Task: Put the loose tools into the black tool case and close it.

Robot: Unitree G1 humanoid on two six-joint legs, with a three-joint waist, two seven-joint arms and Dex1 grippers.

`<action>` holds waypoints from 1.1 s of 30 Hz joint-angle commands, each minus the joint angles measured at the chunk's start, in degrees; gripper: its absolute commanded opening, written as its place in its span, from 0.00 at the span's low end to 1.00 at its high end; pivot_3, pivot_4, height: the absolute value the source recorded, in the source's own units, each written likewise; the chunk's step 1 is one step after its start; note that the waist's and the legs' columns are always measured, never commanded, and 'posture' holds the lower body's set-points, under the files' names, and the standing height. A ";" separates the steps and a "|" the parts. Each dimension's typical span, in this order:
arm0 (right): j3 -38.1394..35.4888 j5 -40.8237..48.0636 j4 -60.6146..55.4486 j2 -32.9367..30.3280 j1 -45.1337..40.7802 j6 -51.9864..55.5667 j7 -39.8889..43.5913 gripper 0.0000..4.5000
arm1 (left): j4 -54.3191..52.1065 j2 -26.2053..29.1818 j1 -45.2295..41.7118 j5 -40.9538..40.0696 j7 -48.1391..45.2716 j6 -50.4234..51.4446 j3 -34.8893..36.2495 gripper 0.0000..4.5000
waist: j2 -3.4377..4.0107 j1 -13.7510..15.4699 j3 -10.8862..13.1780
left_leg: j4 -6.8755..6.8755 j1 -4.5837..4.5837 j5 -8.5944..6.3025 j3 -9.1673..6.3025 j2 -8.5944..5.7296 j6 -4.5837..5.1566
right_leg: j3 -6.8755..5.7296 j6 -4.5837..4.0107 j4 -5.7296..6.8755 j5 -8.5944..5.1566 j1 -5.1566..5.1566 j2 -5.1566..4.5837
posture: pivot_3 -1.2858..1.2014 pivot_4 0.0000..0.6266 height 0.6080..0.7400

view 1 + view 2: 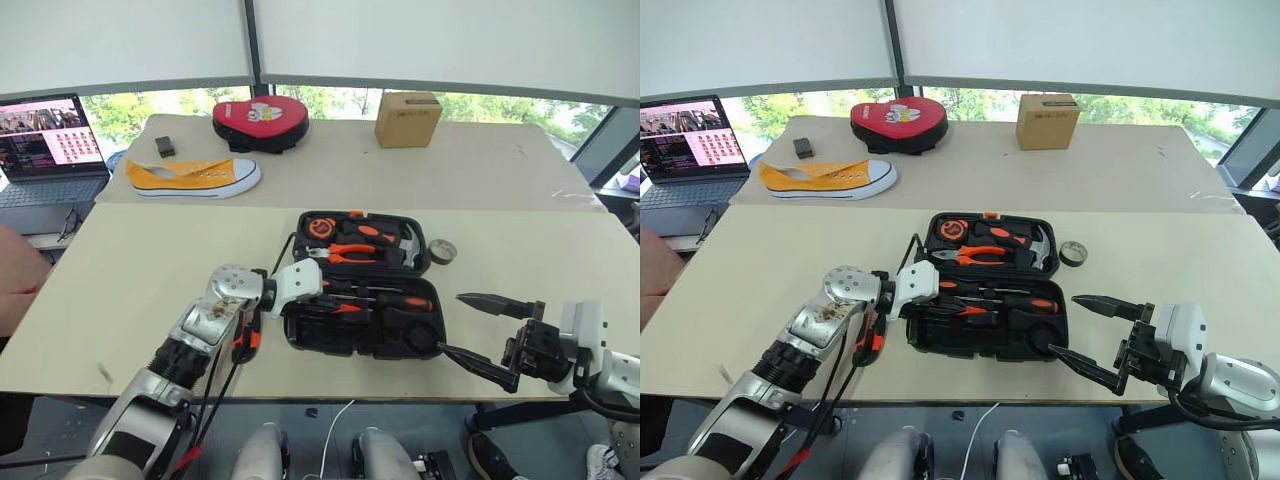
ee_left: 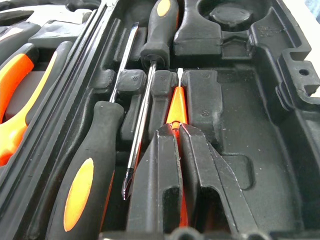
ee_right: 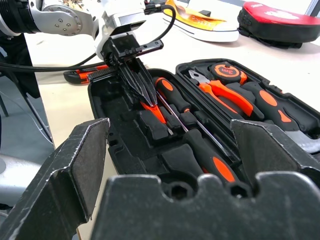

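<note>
The black tool case (image 1: 362,352) lies open on the near table. My left gripper (image 2: 179,129) reaches into its near half and is shut on the slim orange tester screwdriver (image 2: 176,105), which lies along a recess. Beside it in the case rest two long-shaft screwdrivers (image 2: 85,185) (image 2: 160,30). An orange-black utility knife (image 1: 245,340) lies on the table left of the case, under my left wrist. A small dark tape roll (image 1: 442,251) sits on the table to the right of the case. My right gripper (image 1: 450,322) hovers open at the case's right front corner, holding nothing.
The case's far half holds pliers (image 1: 345,252), a hammer (image 1: 410,245) and a tape measure (image 1: 320,227). On the far table are a red heart-shaped pad (image 1: 260,122), a yellow shoe (image 1: 195,176) and a cardboard box (image 1: 407,118). A laptop (image 1: 45,145) stands far left.
</note>
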 commanded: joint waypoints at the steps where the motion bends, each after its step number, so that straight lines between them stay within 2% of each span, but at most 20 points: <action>1: -0.52 -0.06 0.67 -0.38 -1.23 -0.59 0.20 1.00 | -0.61 -0.54 1.23 -2.74 1.25 2.66 2.93 0.05 | 0.00 -0.04 0.00 | 0.00 0.05 0.00 0.00 0.00 0.00 | 0.00 0.00 -0.02 0.00 0.06 0.00 | 0.52 0.24 1.00; 2: -0.79 -0.46 1.53 -0.32 -1.48 -1.21 0.35 1.00 | -2.41 -0.33 1.94 -5.17 1.49 2.55 5.63 0.05 | 0.00 -0.13 0.00 | 0.00 0.06 0.00 0.00 0.00 0.00 | 0.02 0.00 -0.03 0.00 0.06 0.00 | 0.52 0.24 1.00; 5: -1.72 -2.51 4.66 -0.03 -2.33 -4.50 0.99 1.00 | -8.58 1.65 5.56 -11.94 1.66 2.13 13.81 0.21 | 0.00 -0.58 0.02 | -0.04 -0.01 -0.01 -0.01 0.07 0.00 | 0.05 -0.01 -0.01 0.00 -0.06 0.03 | 0.52 0.24 1.00; 8: -2.51 -3.91 9.38 0.13 -1.87 -9.79 4.43 1.00 | -15.87 6.60 13.52 -19.92 0.77 4.21 24.77 0.47 | 0.01 -1.23 0.02 | -0.13 -0.09 -0.01 0.00 0.12 0.00 | 0.07 -0.05 0.03 -0.01 -0.23 0.05 | 0.52 0.24 1.00; 12: -2.70 -2.08 12.53 -0.35 -1.25 -12.77 9.75 1.00 | -18.72 13.37 24.48 -21.90 1.50 5.28 34.26 0.82 | 0.08 -1.50 0.05 | -0.37 0.09 -0.01 0.04 0.16 0.00 | 0.08 -0.09 0.01 -0.05 -0.17 -0.08 | 0.52 0.24 1.00; 15: -2.68 -1.24 15.81 -0.05 -1.47 -15.31 13.85 1.00 | -17.95 16.71 37.68 -21.40 3.87 4.96 46.68 0.97 | 0.06 -1.56 0.07 | -0.42 0.26 -0.01 0.09 0.11 -0.01 | 0.07 -0.07 -0.03 -0.07 -0.01 -0.23 | 0.52 0.24 1.00; 19: -2.37 -2.08 20.94 0.91 -3.07 -19.26 16.34 1.00 | -16.68 18.18 49.35 -19.48 6.08 4.40 55.15 0.97 | -0.11 -1.37 0.14 | -0.55 0.38 -0.02 0.15 0.13 -0.02 | -0.05 -0.12 -0.18 -0.10 0.07 -0.48 | 0.52 0.24 1.00; 22: -1.84 -2.02 22.60 1.27 -4.73 -20.15 16.72 1.00 | -16.68 18.91 55.43 -18.06 7.96 6.62 58.07 0.97 | -0.09 -0.62 0.16 | -0.55 0.40 -0.06 0.18 0.07 -0.09 | -0.10 -0.35 -0.25 -0.24 0.05 -0.65 | 0.52 0.24 1.00; 24: -1.30 0.76 21.11 0.97 -5.66 -16.53 16.73 1.00 | -18.56 18.69 57.12 -18.70 9.38 8.45 58.86 0.97 | -0.09 -0.42 0.16 | -0.56 0.40 -0.31 0.23 0.07 -0.53 | -0.07 -0.53 -0.26 -0.33 -0.11 -0.74 | 0.52 0.24 1.00; 26: -0.48 4.08 18.01 0.62 -6.13 -12.50 16.80 1.00 | -22.49 18.78 57.69 -20.60 11.46 13.60 58.41 0.97 | -0.10 -0.02 0.16 | -0.58 0.38 -0.32 0.23 0.08 -0.54 | -0.10 -0.54 -0.25 -0.33 -0.15 -0.81 | 0.52 0.24 1.00; 28: 0.91 5.80 13.42 2.15 -7.85 -11.14 14.54 1.00 | -31.11 19.32 56.52 -27.52 14.49 25.30 56.67 0.97 | -0.10 0.07 0.16 | -0.62 0.35 -0.33 0.24 0.09 -0.56 | -0.13 -0.54 -0.23 -0.33 -0.26 -1.12 | 0.52 0.24 1.00; 30: 1.56 5.67 11.38 3.03 -8.80 -11.15 13.60 1.00 | -35.88 19.66 55.26 -31.53 16.52 31.95 55.91 0.97 | -0.11 -0.03 0.15 | -0.71 0.31 -0.33 0.24 0.09 -0.56 | -0.15 -0.52 -0.21 -0.32 -0.26 -1.31 | 0.52 0.24 1.00; 33: 3.06 5.39 9.36 4.77 -9.94 -11.39 12.93 1.00 | -40.93 19.33 48.61 -38.10 23.38 42.41 54.34 0.97 | -0.09 -0.08 0.15 | -0.74 0.30 -0.33 0.25 0.05 -0.57 | -0.20 -0.19 -0.19 -0.13 -0.08 -1.28 | 0.52 0.24 1.00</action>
